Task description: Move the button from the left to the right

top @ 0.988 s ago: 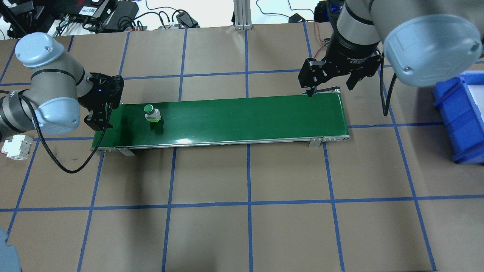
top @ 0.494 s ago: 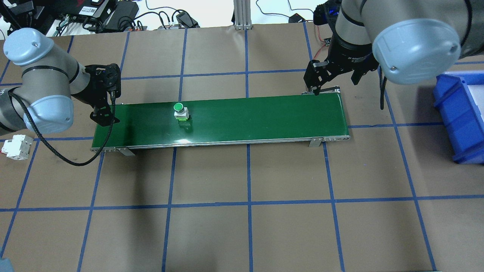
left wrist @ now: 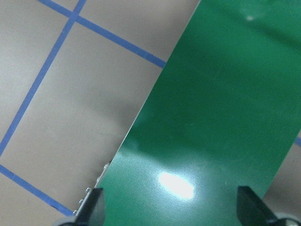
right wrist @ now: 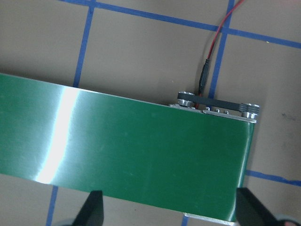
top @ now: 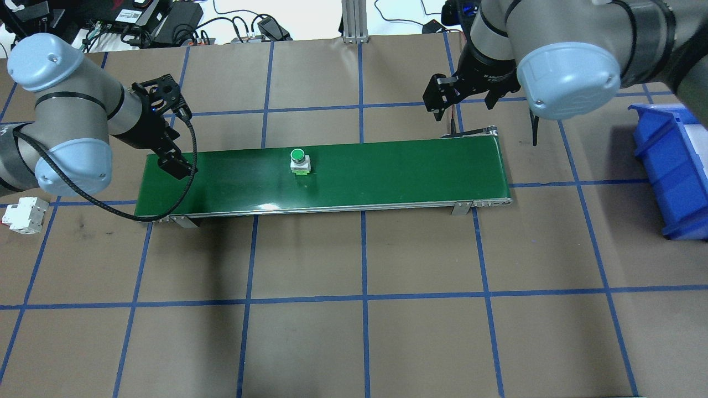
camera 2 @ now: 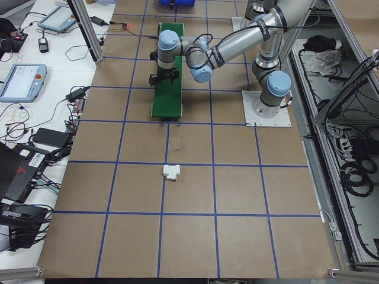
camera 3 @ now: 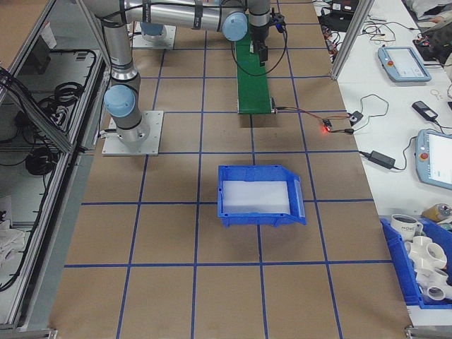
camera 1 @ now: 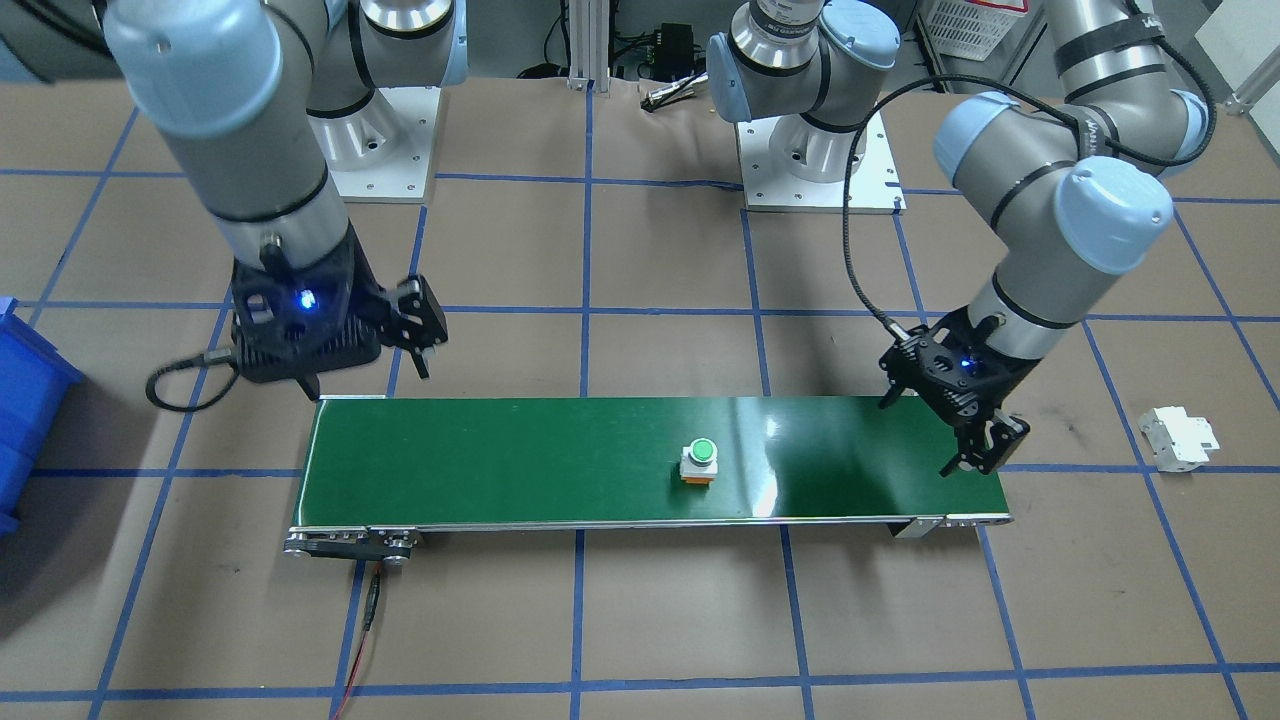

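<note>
The button, a green cap on a white body, stands upright on the green conveyor belt, left of the belt's middle. In the front-facing view the button shows its orange base. My left gripper hangs open over the belt's left end, well apart from the button; its wrist view shows only bare belt between the open fingertips. My right gripper is open high above the belt's right end, and its wrist view looks down on that end of the belt.
A white circuit breaker lies on the table left of the belt. A blue bin stands at the right edge. A cable plugs into the belt's right end roller. Blue tape lines grid the brown table.
The button has travelled rightward along the belt. My left gripper has turned and moved over the belt's left end. My right gripper has come lower over the belt's right end.
</note>
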